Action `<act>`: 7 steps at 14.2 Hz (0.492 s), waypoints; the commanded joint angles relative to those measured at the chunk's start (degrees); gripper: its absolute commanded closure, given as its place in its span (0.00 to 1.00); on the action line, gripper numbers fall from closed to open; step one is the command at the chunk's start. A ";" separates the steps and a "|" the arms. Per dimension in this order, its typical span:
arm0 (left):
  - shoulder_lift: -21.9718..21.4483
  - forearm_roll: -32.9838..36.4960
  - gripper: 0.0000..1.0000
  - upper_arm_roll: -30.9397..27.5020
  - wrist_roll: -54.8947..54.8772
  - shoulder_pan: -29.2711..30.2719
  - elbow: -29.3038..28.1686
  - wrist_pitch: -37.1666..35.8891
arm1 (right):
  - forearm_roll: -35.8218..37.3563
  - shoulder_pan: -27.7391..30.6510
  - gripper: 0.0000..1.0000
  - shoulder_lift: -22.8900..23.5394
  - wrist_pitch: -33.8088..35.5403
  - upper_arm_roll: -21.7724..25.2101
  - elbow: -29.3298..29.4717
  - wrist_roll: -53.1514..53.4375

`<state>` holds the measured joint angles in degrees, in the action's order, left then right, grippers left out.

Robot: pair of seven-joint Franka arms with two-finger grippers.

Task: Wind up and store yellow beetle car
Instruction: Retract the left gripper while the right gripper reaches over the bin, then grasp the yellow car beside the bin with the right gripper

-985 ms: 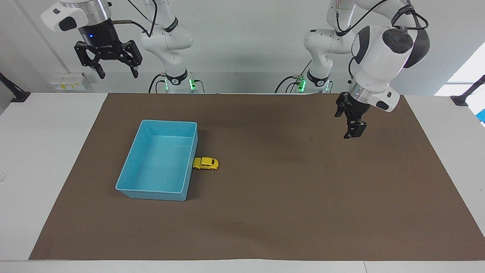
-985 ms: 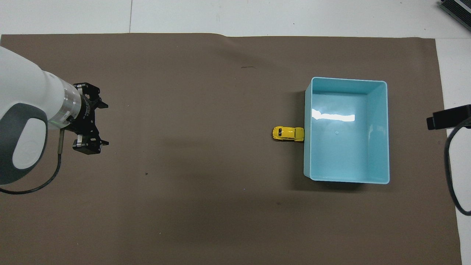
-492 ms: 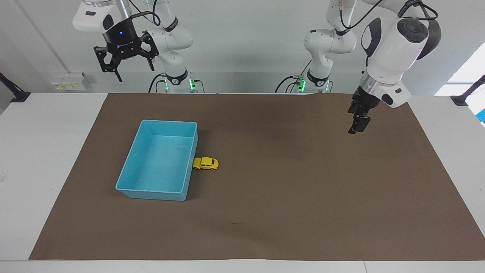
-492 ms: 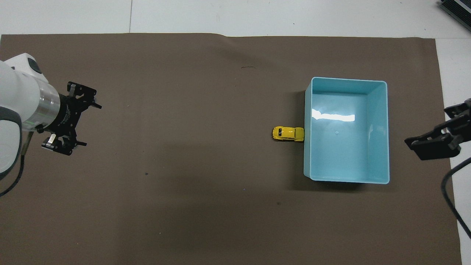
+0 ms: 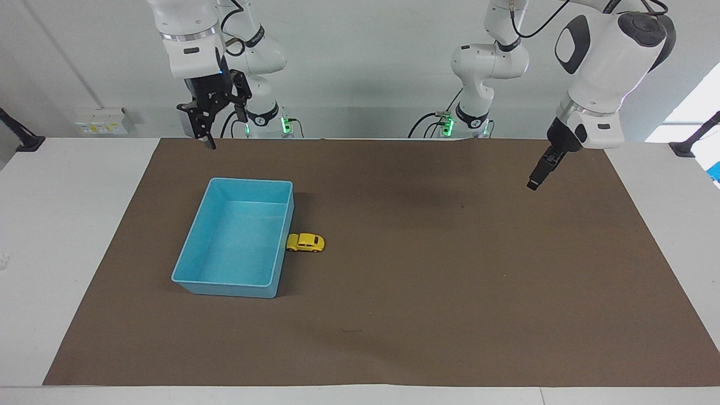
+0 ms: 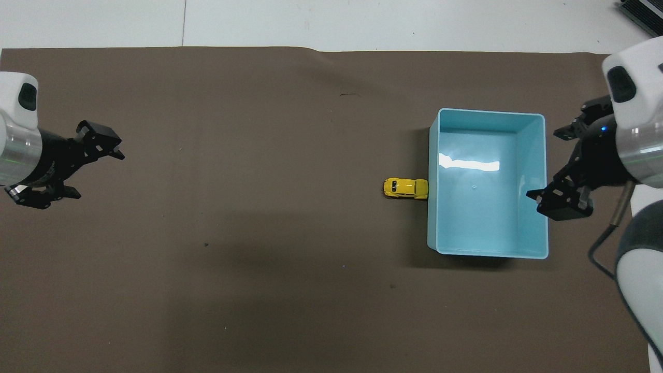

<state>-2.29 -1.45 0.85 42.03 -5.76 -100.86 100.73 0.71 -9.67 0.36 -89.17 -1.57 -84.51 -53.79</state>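
Car (image 5: 305, 242) sits on the brown mat (image 5: 427, 315), wheels down, one end touching the long wall of the blue bin (image 5: 194, 242) that faces the left arm's end of the table. Bin holds nothing; car is outside it, roughly mid-table between the robots' edge and the edge away from them.

Left gripper (image 6: 85, 167) is up in the air over the mat near the left arm's end of the table, fingers spread, holding nothing, well apart from the car.

Right gripper (image 6: 557, 165) is raised over the bin's long wall toward the right arm's end, fingers spread, holding nothing, not touching bin or car.
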 commanded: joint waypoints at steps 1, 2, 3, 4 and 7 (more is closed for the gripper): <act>-1.22 0.14 0.00 0.56 -13.50 1.28 -0.47 -1.67 | -0.63 0.53 0.00 2.01 -2.58 -1.85 -1.10 -6.14; -1.57 0.14 0.00 0.56 -17.99 2.15 -0.30 -2.64 | -0.54 0.53 0.00 3.49 -2.85 -2.38 -1.01 -7.55; -1.92 0.31 0.00 0.56 -22.03 2.50 -0.04 -3.26 | -0.45 0.53 0.00 4.73 -3.03 -3.08 -0.84 -8.95; -2.27 0.40 0.00 0.56 -26.95 3.12 0.05 -4.13 | -0.54 0.53 0.00 5.78 -4.08 -3.61 -0.92 -10.01; -3.50 0.40 0.00 0.47 -34.37 5.23 1.45 -7.99 | -0.54 -0.43 0.00 9.03 -7.15 -4.59 -1.10 -14.14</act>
<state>-4.31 -1.45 0.78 11.99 -2.46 -100.42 96.05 0.72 -9.97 7.74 -94.47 -5.42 -85.51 -64.33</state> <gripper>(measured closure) 0.000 0.000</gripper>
